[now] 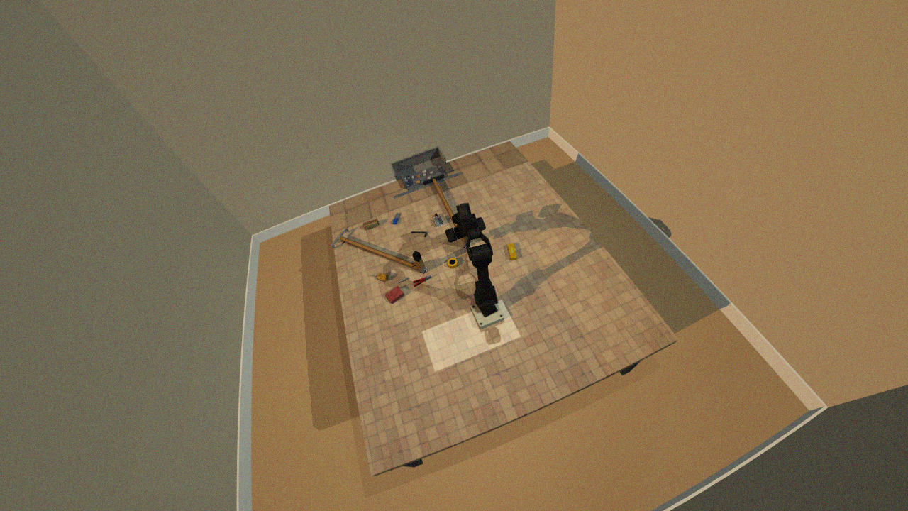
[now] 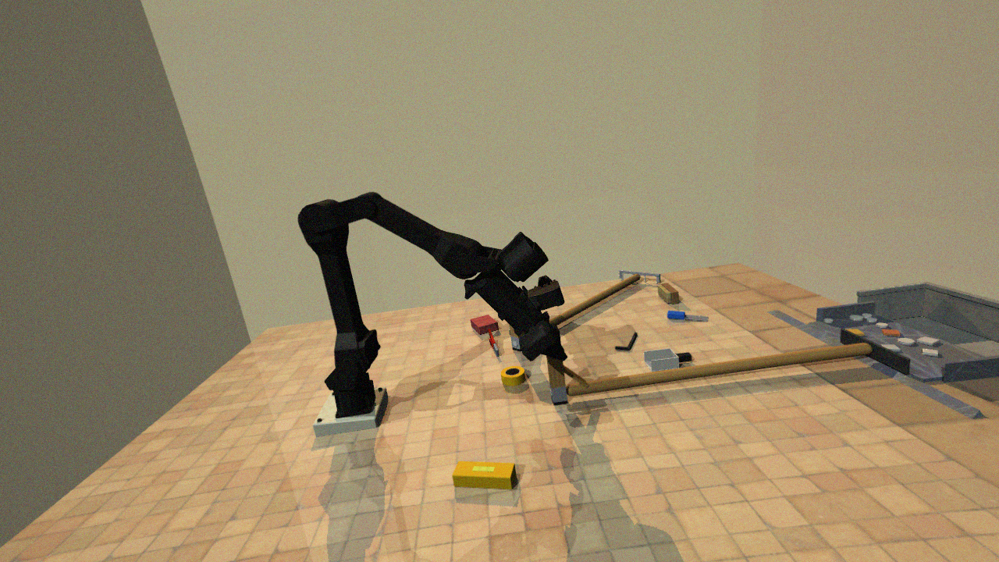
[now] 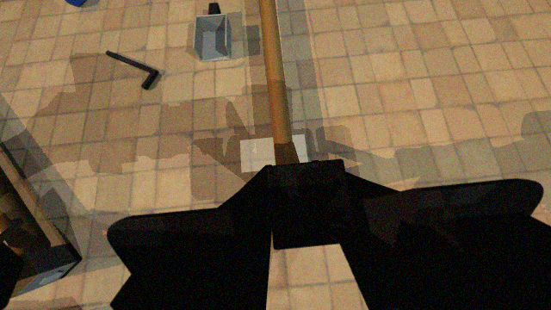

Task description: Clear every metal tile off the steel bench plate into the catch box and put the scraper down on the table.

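Your gripper is clenched on the long scraper at its near end, its blade reaching the steel bench plate.

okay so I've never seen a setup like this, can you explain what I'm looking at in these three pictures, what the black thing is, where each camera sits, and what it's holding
The black thing is a robot arm bolted to a tiled table. One picture looks down from high above, one from the side, and one from a camera on the arm's wrist. Its gripper is shut on the near end of a long scraper, a wooden pole with a dark blade. The blade has reached the steel bench plate, with small metal tiles just beyond it, in front of the grey catch box. Scattered around are a yellow tape roll, a yellow block and a second long pole.
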Controlling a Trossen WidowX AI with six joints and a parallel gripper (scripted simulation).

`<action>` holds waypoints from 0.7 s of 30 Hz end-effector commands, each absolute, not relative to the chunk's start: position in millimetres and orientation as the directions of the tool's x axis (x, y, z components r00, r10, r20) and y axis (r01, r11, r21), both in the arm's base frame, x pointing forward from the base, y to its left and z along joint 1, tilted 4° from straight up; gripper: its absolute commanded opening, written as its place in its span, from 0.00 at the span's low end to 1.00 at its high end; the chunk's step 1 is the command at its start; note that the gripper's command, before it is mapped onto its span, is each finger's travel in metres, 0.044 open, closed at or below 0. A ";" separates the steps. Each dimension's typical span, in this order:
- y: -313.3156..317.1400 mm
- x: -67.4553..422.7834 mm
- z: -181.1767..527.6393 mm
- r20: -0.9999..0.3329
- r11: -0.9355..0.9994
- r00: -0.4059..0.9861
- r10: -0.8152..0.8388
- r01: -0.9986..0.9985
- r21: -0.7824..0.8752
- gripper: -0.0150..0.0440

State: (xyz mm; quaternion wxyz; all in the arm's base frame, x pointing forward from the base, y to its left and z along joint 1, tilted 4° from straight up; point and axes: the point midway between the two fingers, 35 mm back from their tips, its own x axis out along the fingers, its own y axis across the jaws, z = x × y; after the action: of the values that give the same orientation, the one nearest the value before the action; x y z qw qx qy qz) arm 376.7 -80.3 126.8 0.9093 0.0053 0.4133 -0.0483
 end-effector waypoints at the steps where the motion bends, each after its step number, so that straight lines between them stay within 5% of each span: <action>1: -83.2 385.3 132.0 -0.742 0.995 0.664 -0.089 0.098 -0.032 0.25; 21: -92.3 417.1 135.0 -0.741 0.995 0.666 -0.090 0.098 -0.033 0.25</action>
State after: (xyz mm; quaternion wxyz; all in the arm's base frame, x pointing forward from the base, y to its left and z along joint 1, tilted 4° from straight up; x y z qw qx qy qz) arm 410.7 -91.2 130.5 0.9098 0.0063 0.4117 -0.0513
